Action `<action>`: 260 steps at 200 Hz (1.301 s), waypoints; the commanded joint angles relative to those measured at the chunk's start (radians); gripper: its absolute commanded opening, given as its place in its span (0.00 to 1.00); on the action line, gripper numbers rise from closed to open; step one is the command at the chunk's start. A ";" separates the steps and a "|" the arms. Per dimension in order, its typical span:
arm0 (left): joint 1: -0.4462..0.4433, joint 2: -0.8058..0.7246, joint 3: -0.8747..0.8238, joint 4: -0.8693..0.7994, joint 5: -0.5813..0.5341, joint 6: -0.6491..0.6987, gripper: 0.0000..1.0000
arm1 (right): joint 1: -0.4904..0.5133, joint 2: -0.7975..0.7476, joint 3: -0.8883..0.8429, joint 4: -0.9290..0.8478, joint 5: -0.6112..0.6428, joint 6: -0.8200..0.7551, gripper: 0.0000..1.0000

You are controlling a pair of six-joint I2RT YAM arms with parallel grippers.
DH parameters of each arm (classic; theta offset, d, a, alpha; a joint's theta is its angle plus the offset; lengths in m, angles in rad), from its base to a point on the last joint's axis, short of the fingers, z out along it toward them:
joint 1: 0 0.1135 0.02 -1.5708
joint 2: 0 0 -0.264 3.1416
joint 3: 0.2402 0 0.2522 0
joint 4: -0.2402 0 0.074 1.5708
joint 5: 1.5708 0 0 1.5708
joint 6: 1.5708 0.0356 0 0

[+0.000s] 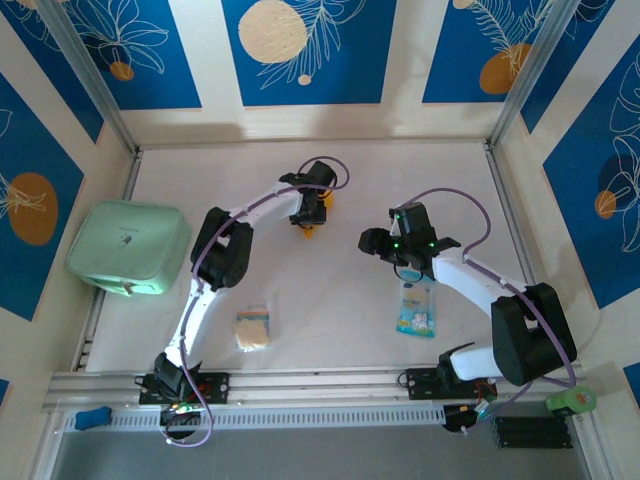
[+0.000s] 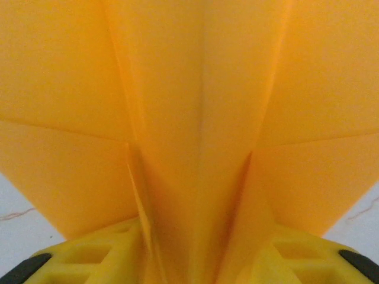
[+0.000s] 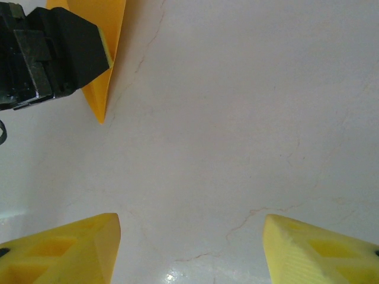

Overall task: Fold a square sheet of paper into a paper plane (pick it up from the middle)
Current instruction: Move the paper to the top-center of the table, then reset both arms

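From above: has the left hand open around the plane, a small orange tip poking out just below the fingers, far up the tabletop. Holds the right hand off to that hand's right, apart from it, spread open and empty. Shows a packet just behind the right hand, a sponge well back from the left hand, and a green case far to its left.

Left wrist: has the yellow fingers of the left hand apart on either side of the plane's centre crease, with folded flaps fanning out to either side ahead.

Right wrist: leaves a wide gap between the fingers of the right hand, with bare tabletop between them. Catches the plane's pointed tip ahead and to the left, under the black left hand, well apart from the right fingers. Cannot tell whether that tip touches the tabletop.
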 commanded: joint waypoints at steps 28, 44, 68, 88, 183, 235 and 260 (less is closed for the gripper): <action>-0.004 -0.129 0.008 -0.014 -0.018 -0.019 0.47 | -0.004 -0.001 0.016 -0.010 -0.016 0.012 0.65; -0.004 -0.146 0.002 -0.014 -0.021 -0.020 0.48 | -0.004 -0.005 0.019 -0.017 -0.014 0.009 0.65; -0.004 -0.192 -0.012 -0.004 -0.029 -0.020 0.48 | -0.009 -0.021 0.033 -0.036 0.001 0.000 0.65; -0.005 -0.281 -0.067 0.032 -0.055 -0.016 0.50 | -0.018 -0.050 0.060 -0.065 0.026 -0.027 0.66; 0.037 -1.035 -0.854 0.506 -0.406 0.181 0.98 | -0.108 -0.290 0.128 -0.137 0.365 -0.240 0.99; 0.166 -1.290 -1.343 0.839 -0.518 0.369 0.99 | -0.189 -0.350 -0.055 0.024 0.562 -0.249 1.00; 0.230 -1.332 -1.509 0.998 -0.536 0.465 0.99 | -0.227 -0.335 -0.173 0.179 0.593 -0.267 0.99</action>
